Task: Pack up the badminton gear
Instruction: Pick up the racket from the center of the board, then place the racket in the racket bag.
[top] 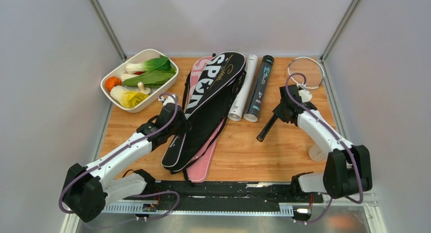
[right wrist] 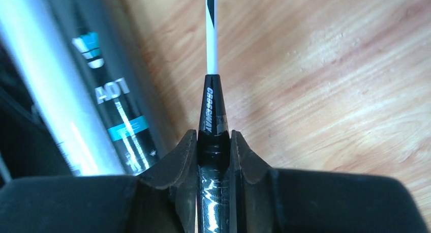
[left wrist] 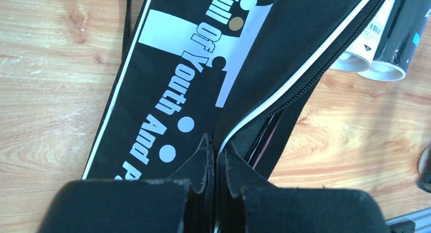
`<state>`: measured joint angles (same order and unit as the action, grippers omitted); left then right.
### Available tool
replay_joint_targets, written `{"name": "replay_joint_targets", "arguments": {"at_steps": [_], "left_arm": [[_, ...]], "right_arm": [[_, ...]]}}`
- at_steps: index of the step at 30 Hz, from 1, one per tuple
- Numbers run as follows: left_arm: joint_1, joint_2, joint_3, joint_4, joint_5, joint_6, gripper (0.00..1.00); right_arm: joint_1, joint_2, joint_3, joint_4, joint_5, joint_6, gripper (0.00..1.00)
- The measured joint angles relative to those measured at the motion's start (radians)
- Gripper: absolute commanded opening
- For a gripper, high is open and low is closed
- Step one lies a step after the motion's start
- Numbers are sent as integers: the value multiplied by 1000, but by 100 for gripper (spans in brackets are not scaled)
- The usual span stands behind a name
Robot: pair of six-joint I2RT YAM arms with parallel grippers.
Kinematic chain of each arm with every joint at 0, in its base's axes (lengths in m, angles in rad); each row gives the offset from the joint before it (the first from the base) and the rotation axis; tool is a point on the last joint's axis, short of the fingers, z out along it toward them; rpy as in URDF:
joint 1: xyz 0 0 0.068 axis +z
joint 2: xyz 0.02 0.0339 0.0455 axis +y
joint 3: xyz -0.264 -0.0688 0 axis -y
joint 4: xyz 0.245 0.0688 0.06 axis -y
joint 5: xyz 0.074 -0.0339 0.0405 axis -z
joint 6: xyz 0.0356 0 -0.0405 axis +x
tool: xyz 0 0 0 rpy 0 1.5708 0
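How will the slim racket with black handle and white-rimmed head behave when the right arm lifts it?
Likely light and fairly stiff: the racket is mostly thin white shaft and open stringed head. The right gripper pinches only the glossy black handle near its cone, so it may pivot or twist in that grip. The long head end will probably swing wide.

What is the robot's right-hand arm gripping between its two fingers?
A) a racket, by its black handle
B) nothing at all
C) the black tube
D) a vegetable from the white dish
A: in the right wrist view the right gripper is clamped on the racket at its black handle, with the white shaft running ahead; the black tube lies beside it, untouched.
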<state>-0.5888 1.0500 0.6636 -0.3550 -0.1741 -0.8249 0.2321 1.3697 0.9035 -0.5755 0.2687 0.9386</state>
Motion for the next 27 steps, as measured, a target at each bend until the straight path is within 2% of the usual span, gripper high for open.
{"name": "replay_joint_targets", "arguments": {"at_steps": [7,15,21,27], "left_arm": [[0,49,24,20,21,-7,0],[0,87,24,42,42,-15,0],[0,94,24,53,53,-21,0],[0,113,24,76,85,-30,0]], "right_arm": [[53,-162,0,32,22,-147,0],[364,-229,-77,114,110,-212,0],[486,-193,-197,153,128,-249,0],[634,-199,-211,137,165,-197,0]]}}
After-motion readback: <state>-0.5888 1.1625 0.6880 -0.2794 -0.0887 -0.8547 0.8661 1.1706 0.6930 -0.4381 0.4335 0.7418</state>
